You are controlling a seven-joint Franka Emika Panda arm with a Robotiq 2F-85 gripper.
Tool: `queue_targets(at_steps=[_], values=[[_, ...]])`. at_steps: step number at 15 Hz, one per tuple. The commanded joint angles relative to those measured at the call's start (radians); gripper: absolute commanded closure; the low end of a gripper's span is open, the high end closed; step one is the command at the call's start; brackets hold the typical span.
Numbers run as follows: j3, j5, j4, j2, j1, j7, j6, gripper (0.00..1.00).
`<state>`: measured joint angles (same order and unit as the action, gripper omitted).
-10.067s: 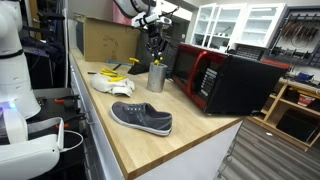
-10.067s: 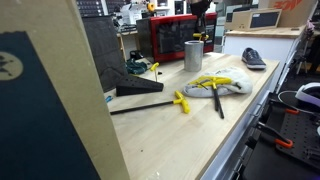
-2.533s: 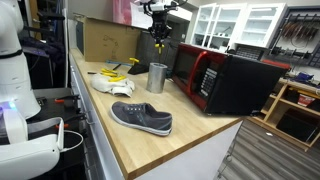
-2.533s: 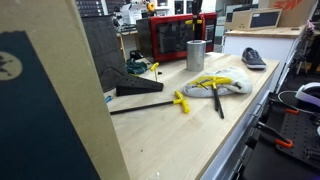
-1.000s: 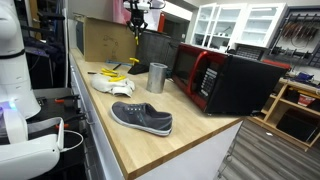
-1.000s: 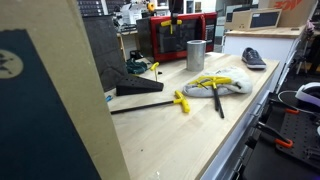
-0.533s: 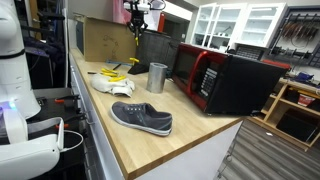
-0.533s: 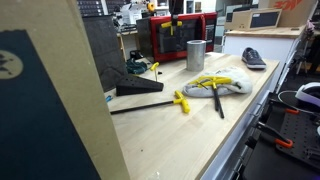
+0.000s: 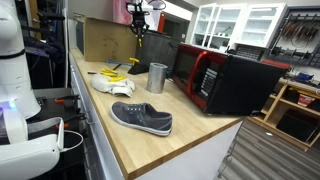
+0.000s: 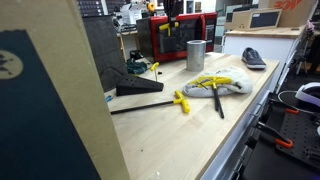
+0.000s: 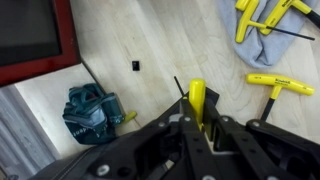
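The gripper is closed tight on a yellow-handled tool. Its plastic grip stands up between the fingers in the lower middle of the wrist view, and a thin dark rod shows just beside it. In both exterior views the tool hangs with the gripper high over the wooden table, near the top of the frame and well clear of everything lying there.

The tool looks light and stiff. Its handle is smooth plastic and could twist or slip in a loose pinch. The thick handle is the place to grip it, squarely across; the thin rod gives too little to hold.

Below it in the wrist view:
- a crumpled teal bag at lower left
- a small black bit near the middle
- a second yellow T-handled tool at the right edge
- a pale cloth at upper right, with more yellow tools on it

The red microwave fills the right of an exterior view, with a metal cup just beside it. A grey shoe lies nearer the camera, and a cardboard box stands at the back. The cup and the microwave are the tall things close to the gripper's path
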<state>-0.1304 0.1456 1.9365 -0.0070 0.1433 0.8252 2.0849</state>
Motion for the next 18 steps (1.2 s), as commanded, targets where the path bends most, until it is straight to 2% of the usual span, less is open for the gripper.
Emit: queue_targets(at_steps=[1, 5, 9, 13, 15, 18], values=[[-0.015, -0.005, -0.062, 0.060, 0.007, 0.166, 0.065, 0.96], [-0.032, -0.054, -0.116, 0.135, -0.001, 0.360, 0.172, 0.96], [-0.058, -0.205, -0.169, 0.210, -0.027, 0.579, 0.237, 0.96], [-0.099, -0.334, -0.230, 0.276, -0.060, 0.724, 0.173, 0.96], [-0.116, -0.362, -0.243, 0.296, -0.074, 0.742, 0.124, 0.96], [-0.125, -0.347, -0.250, 0.313, -0.082, 0.748, 0.040, 0.96]])
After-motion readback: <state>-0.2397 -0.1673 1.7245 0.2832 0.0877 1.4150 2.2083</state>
